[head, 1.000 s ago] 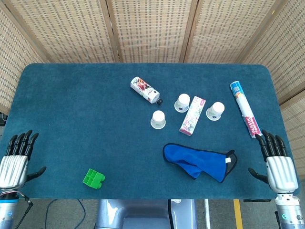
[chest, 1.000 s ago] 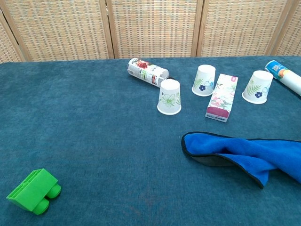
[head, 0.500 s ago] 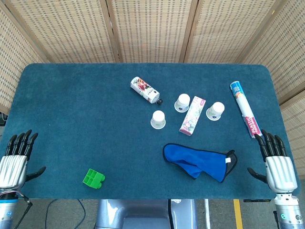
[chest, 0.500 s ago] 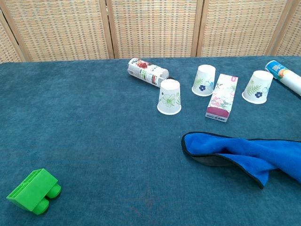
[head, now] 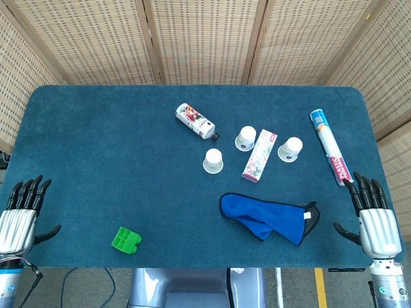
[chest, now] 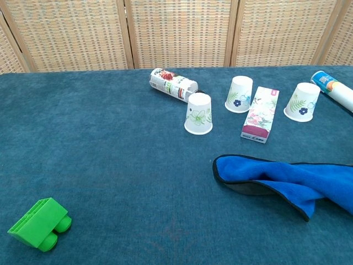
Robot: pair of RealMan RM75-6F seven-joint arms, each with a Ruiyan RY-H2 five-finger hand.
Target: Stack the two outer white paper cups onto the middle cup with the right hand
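- The right hand (head: 376,221) is held in the air above the near right corner of the blue felt-covered table (head: 103,147), fingers straight and spread apart, holding nothing; only the head view shows it.
- The left hand (head: 18,218) is held above the near left corner in the same way, fingers spread and gripping nothing.
- Three white paper cups with floral prints are standing upside down, each apart from the others: the right cup (head: 291,149), the middle cup (head: 246,138) and the left cup (head: 213,160), which is sitting nearer the robot.
- A flat floral carton (head: 259,155) is lying between the middle cup and the right cup.
- A blue cloth with dark edging (head: 270,217) is lying crumpled in front of the cups.
- A small printed bottle (head: 195,121) is lying on its side just behind the left cup.
- A blue-and-white tube (head: 327,145) is lying along the right edge.
- A green toy brick (head: 126,240) is sitting near the front left.
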